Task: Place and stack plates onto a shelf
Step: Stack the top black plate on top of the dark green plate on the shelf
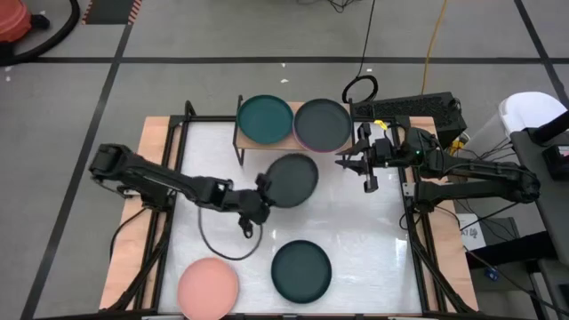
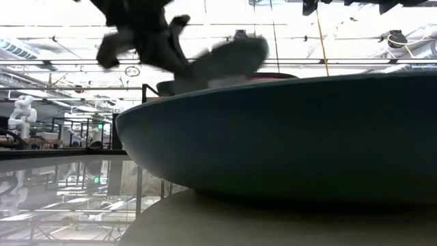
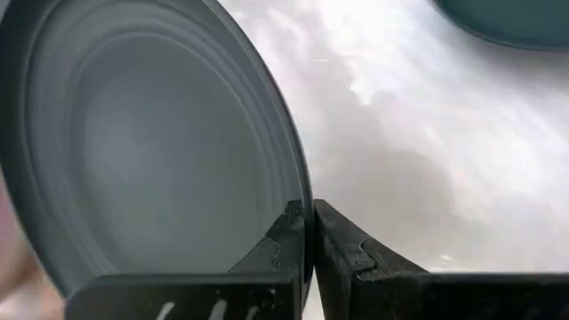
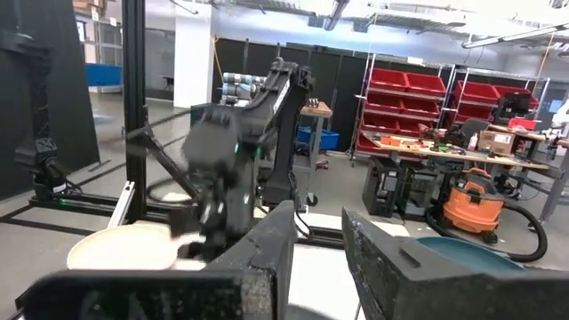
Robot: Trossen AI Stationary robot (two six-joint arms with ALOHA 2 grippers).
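High view: left gripper (image 1: 264,188) pinches a grey plate (image 1: 293,178) by its rim, carrying toward the shelf (image 1: 251,140); right gripper (image 1: 360,160) waits, fingers apart.

An orange shop vacuum (image 4: 477,209) sits on the floor. Red storage bins (image 4: 404,84) line shelving behind a cluttered workbench (image 4: 444,147).

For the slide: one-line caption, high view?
Left gripper carries a dark grey plate toward the shelf; right gripper waits.

Left hand (image 1: 259,201) mid-table, fingers pinched together; right hand (image 1: 355,161) raised at right, fingers slightly parted.
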